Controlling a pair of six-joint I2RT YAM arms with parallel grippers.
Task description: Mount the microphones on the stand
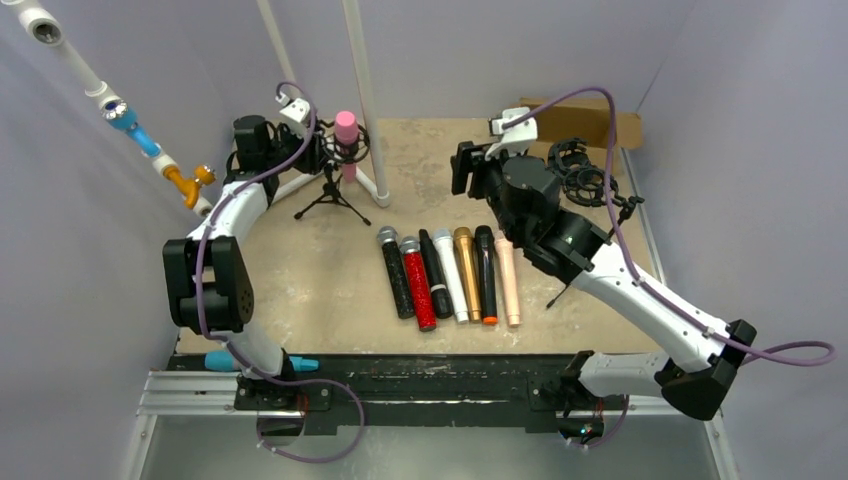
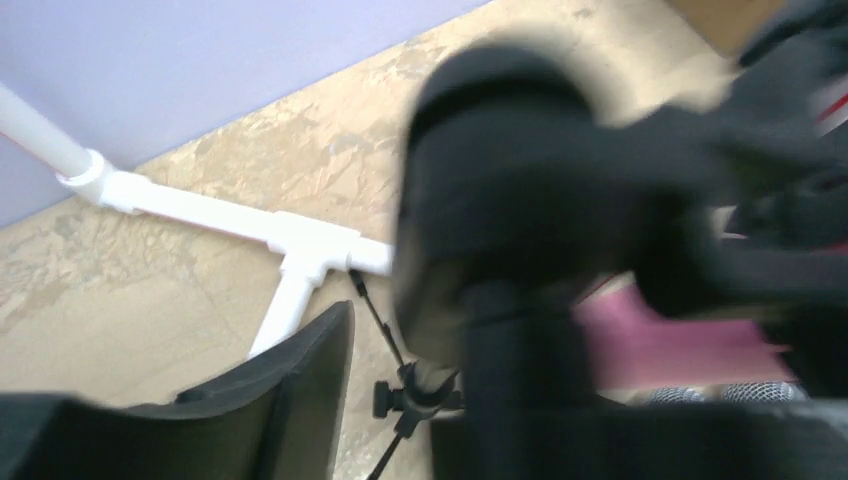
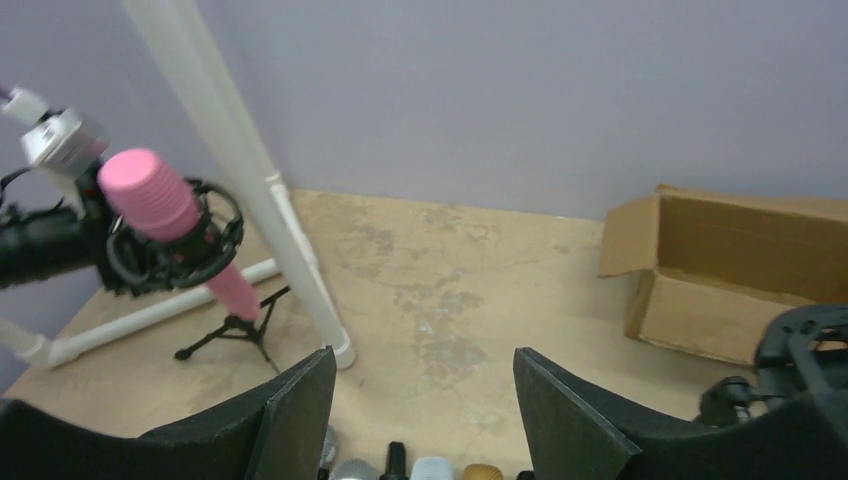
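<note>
A pink microphone sits in the black shock mount of a small tripod stand at the back left. My left gripper is right beside that mount. In the blurred left wrist view its left finger stands apart from the dark mount and touches nothing; the pink microphone shows behind. Several microphones lie side by side mid-table, their heads lower than my right gripper, which is open with nothing in it. A second black stand is at the right.
White PVC pipes rise behind the pink microphone, with a base pipe on the floor. A cardboard box lies at the back right. A pipe with blue and orange fittings slants at the upper left.
</note>
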